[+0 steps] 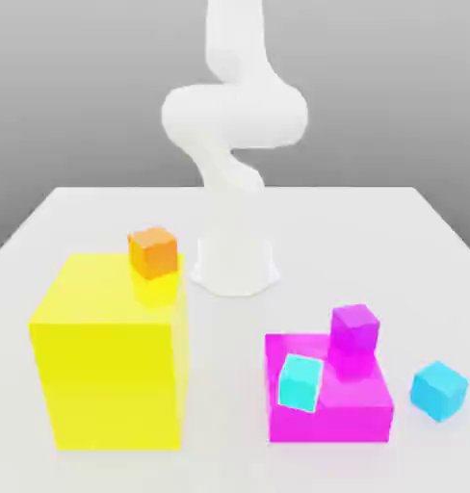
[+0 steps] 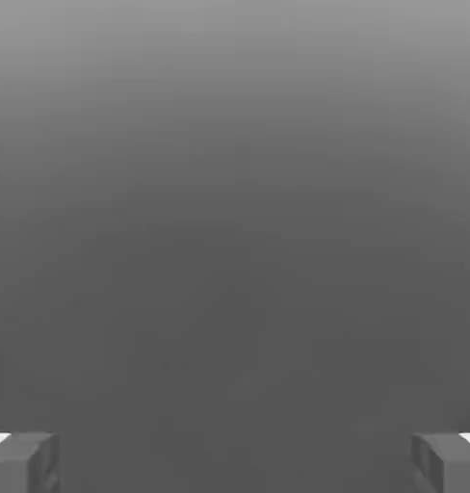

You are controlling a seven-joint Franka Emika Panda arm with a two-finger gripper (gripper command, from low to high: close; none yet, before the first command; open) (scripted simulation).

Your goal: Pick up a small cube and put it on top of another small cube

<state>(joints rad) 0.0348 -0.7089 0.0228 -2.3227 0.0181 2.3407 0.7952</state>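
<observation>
Claw (image 2: 235, 462) fingers stand wide apart, gripping nothing, facing plain grey backdrop. Small cubes lie near the table's front: orange cube (image 1: 153, 251) at 10 o'clock atop the yellow block (image 1: 109, 376); purple cube (image 1: 354, 327) and cyan cube (image 1: 438, 390) around 4 o'clock. Direction from claw cannot be told.
</observation>
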